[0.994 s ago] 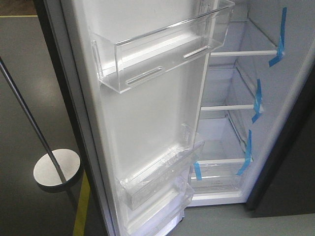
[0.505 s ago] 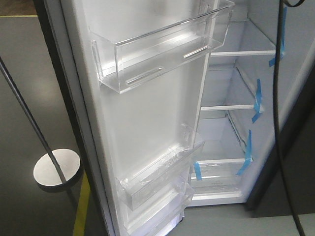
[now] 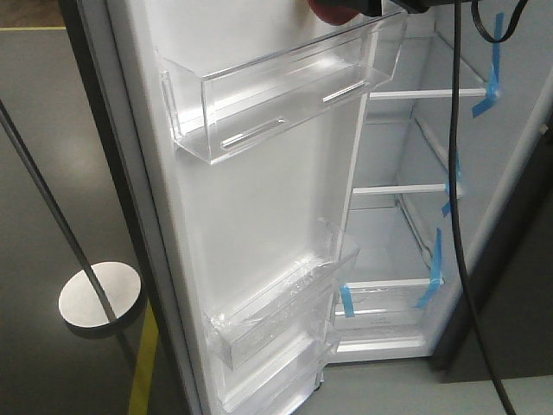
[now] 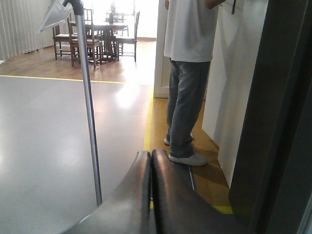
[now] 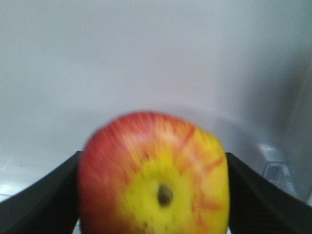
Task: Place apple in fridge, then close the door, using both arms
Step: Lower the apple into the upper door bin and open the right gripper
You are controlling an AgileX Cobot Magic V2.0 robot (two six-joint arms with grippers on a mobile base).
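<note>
Apple (image 3: 331, 10) shows as a red curve at the top edge of the front view, just above the upper bin (image 3: 285, 86) of the open door (image 3: 259, 199); a second ago that spot was bare. The wrist view shows the right gripper (image 5: 153, 214) clamped on it, one dark finger (image 5: 39, 204) on each side, the yellow stem patch facing the camera against a blurred white surface. A black cable (image 3: 453, 190) hangs down across the fridge (image 3: 389, 233) opening. Half a second ago it hung further right, and before that it was out of view. Fridge and door have not moved: the door stands wide, its white inner face towards the camera, with lower bins (image 3: 285, 311) near its foot. Glass shelves (image 3: 423, 92) edged with blue tape (image 3: 494, 56) are stacked inside, and the cable crosses in front of them.

The left gripper (image 4: 150, 190) has its fingers pressed together with nothing between them, low beside the dark outer side of the door. Beyond it stand a metal pole (image 4: 90, 122) and a person (image 4: 187, 73) in jeans on a yellow line (image 4: 147, 122). The front view shows the pole's round base (image 3: 99, 298) on the floor left of the door.
</note>
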